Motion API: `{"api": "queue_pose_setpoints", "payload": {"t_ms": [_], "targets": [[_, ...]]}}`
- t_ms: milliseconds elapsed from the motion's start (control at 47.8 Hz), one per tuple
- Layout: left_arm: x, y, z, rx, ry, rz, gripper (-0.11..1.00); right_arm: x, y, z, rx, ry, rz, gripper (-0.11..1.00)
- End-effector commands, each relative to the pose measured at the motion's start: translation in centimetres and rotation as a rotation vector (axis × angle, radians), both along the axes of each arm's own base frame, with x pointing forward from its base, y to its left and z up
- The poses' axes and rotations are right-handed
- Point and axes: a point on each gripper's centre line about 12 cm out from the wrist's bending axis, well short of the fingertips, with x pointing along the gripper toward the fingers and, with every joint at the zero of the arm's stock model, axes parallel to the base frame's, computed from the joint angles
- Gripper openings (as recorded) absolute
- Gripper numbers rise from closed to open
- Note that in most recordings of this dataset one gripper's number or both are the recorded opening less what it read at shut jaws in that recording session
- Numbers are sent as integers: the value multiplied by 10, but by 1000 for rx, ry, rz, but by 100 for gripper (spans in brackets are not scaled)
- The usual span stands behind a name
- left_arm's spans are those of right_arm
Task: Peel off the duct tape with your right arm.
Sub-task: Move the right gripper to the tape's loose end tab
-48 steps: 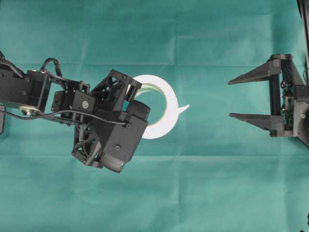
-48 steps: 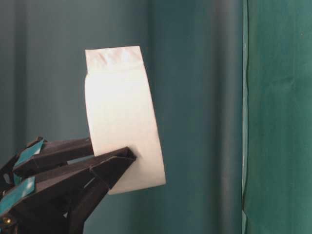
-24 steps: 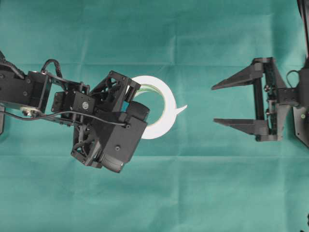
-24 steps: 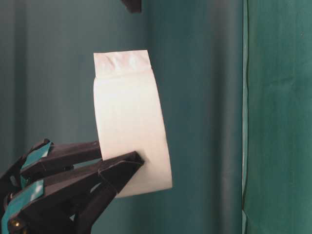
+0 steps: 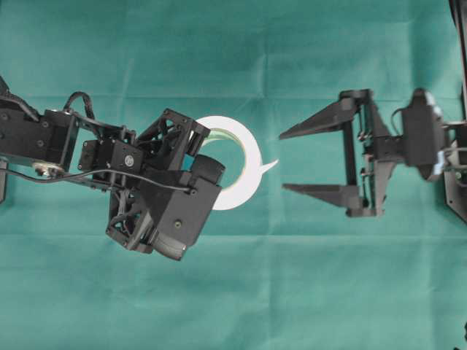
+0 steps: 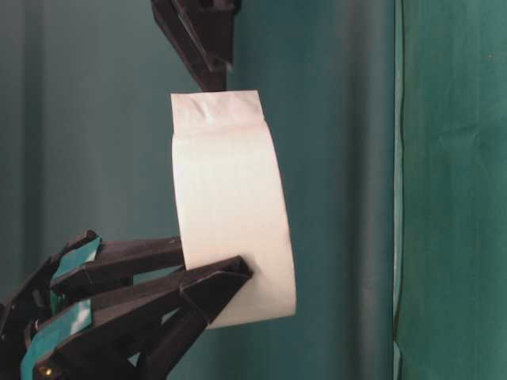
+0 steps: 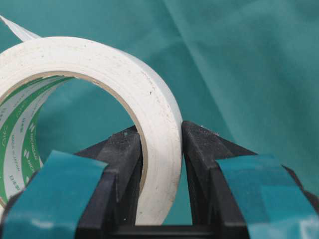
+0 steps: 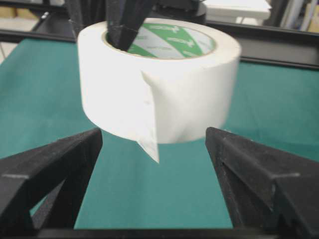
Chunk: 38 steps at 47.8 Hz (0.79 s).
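I am holding the white, cream-tinted roll of duct tape (image 5: pixel 235 162) off the green-draped tabletop (image 5: pixel 292 292), my left tool (image 7: pixel 160 149) pinching its wall, one finger inside the greenish core. My right tool (image 5: pixel 283 162) is facing it with jaws spread wide, holding nothing. The roll looks light and stiff; the loose end (image 8: pixel 148 117) is thin and floppy, so I judge I should pinch that tab near its free edge.

— Where does the duct tape (image 5: pixel 248 155) sit?

— Near the middle of the table (image 5: pixel 292 292), held above it by the left gripper (image 5: pixel 195 157) — one finger inside the ring, one outside.

— And the right gripper (image 5: pixel 283 162)?

— Toward the table's right edge, just beside the roll; the loose end (image 5: pixel 268 167) points between its spread fingers.
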Motion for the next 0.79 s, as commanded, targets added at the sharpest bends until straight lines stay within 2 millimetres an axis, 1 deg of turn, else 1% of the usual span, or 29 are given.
{"api": "queue_pose_setpoints", "payload": {"t_ms": [0,125,272,355,418,481,648,711,774], "targets": [[-1,0,16,-2,-48,-4,21,9,4,12,1,-43,11,69],[-1,-1,16,-2,-48,-5,21,15,4,10,1,-41,11,69],[-1,0,14,-1,-45,-4,21,16,4,11,1,-60,12,69],[-1,0,14,-1,-45,-4,21,16,4,13,2,-71,12,68],[-1,-1,14,-1,-45,-5,21,16,4,13,2,-75,12,65],[0,0,14,-1,-43,-4,21,17,4,12,2,-71,12,56],[-1,-1,14,-1,-43,-5,21,16,6,13,2,-71,16,12],[-1,-1,14,-1,-43,-5,21,16,7,12,1,-68,22,2],[-1,-1,14,-1,-43,-5,21,16,9,11,-3,-65,29,-5]]}}
